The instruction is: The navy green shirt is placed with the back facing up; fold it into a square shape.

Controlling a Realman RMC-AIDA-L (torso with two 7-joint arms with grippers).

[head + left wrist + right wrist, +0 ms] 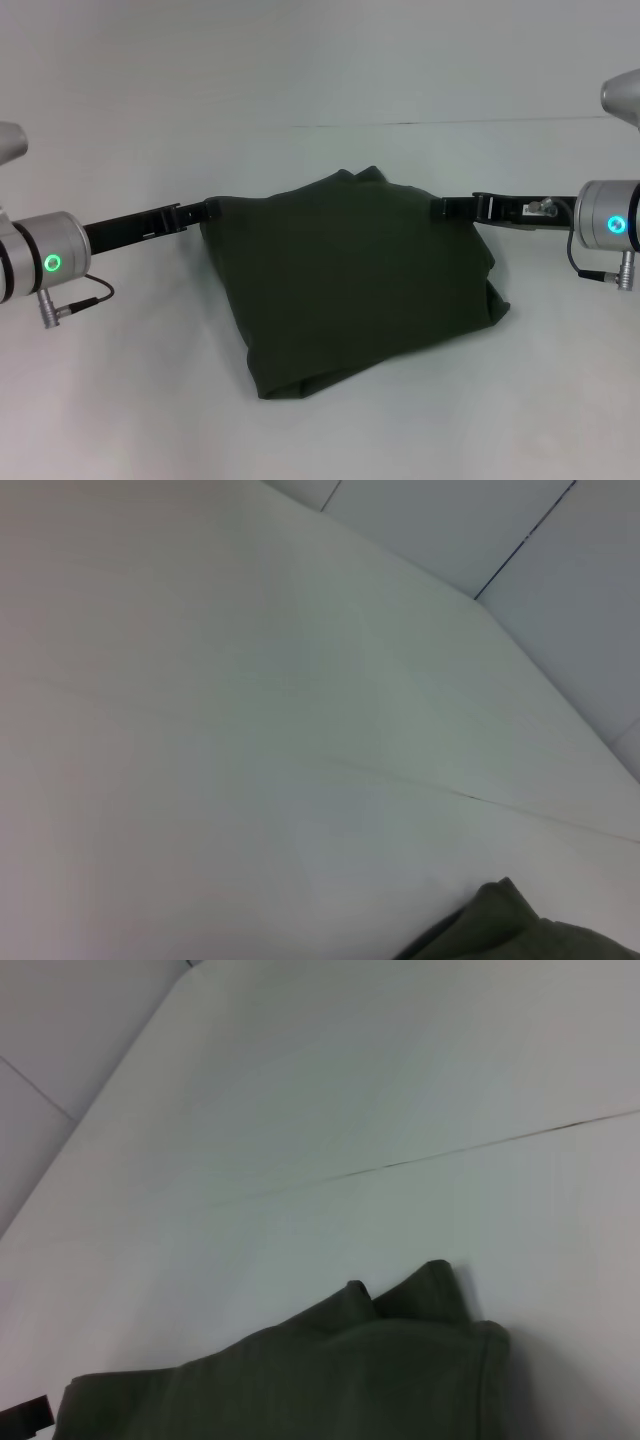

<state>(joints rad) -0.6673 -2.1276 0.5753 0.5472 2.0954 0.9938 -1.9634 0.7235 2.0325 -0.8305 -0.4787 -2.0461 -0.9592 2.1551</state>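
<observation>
The left gripper (203,212) reached in from the left and met the shirt's (355,275) upper left edge; whether its claw was pinching the cloth could not be told. The shirt lay bunched in a rough folded slab at the middle of the table (130,400), its lower corner nearest the robot. The right gripper (447,207) touched the upper right edge, its claw likewise impossible to read.

Only the head view showed both arms and the whole shirt. The left wrist view caught just a small corner of the shirt (510,930). The right wrist view showed the rumpled far edge (330,1370) with two small peaks. The table was plain white, crossed by a thin seam (480,1145), with pale panelled walls (470,520) behind.
</observation>
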